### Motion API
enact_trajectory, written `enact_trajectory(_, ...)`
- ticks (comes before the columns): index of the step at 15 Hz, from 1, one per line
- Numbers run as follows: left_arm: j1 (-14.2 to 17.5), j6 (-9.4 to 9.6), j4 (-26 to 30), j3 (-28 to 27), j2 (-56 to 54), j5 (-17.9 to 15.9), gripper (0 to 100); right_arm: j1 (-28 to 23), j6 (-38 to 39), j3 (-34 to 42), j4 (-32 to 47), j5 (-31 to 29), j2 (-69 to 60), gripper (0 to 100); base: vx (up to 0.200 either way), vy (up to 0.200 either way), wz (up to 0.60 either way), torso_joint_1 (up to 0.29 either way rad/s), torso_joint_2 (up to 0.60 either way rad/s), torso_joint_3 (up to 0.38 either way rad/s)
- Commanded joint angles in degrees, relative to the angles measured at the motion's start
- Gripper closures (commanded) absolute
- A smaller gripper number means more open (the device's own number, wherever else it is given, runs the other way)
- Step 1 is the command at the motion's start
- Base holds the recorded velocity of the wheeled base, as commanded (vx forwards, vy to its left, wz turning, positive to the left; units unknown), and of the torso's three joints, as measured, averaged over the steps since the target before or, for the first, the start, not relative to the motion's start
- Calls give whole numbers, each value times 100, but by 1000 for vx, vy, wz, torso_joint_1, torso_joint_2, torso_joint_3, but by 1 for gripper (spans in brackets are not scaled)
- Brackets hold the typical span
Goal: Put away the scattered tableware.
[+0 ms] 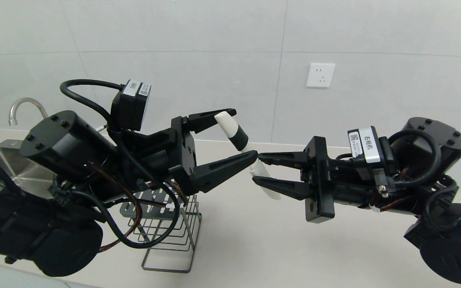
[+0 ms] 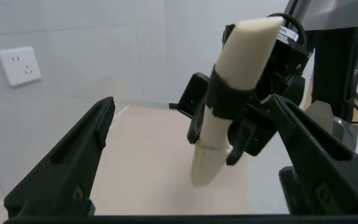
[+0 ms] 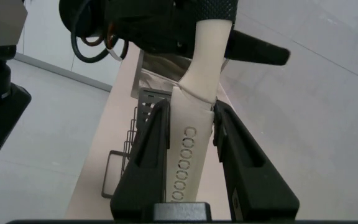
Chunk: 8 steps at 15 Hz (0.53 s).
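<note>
So the right gripper (image 1: 257, 169) is clamped on the flat end of a white utensil (image 1: 230, 126), held up in the air over the counter (image 1: 294, 248), roughly level with the left gripper (image 1: 243, 134). The left one is wide open, with the handle sitting between its two fingers. From the head view its lower finger looks like it touches the handle, but the left wrist view shows a clear gap on both sides, so I'd say it isn't gripping anything.

What each camera adds:
- The right wrist view is the one that shows the flat end up close: both fingers (image 3: 154, 149) press against it, and a single row of small holes runs down it, maybe eight, hard to count exactly.
- The left wrist view shows the handle from the side with its black band (image 2: 229, 93), and the right gripper right behind it.
- The head view gives the surroundings: a wire rack (image 1: 170, 236) on the counter below the left arm, a sink (image 1: 14, 160) with a faucet (image 1: 22, 106) at the far left, and a socket (image 1: 320, 75) on the wall.

Count: one utensil, two grippers, one rack, one sink, one faucet, one socket.
</note>
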Motion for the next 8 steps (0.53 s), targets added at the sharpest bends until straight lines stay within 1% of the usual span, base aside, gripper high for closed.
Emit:
enact_trajectory(1, -32, 45, -3, -125, -25, 0, 0, -4, -1, -6, -4, 0, 13, 100, 0, 0, 0, 0, 0, 0)
enact_trajectory(2, -129, 45, -3, -125, -34, 0, 0, -4, -1, -15, -4, 0, 22, 100, 0, 0, 0, 0, 0, 0)
enact_trajectory(5, -278, 36, -3, -142, -7, 0, 0, 5, -1, -32, -4, 0, 66, 100, 0, 0, 0, 0, 0, 0)
enact_trajectory(7, -305, 28, -3, -151, 45, 0, 0, 5, -1, -67, -13, 0, 92, 100, 0, 0, 0, 0, 0, 0)
enact_trajectory(8, -314, 10, -3, -134, 37, 0, 100, 5, -1, -111, -13, 0, 101, 100, 0, 0, 0, 0, 0, 0)
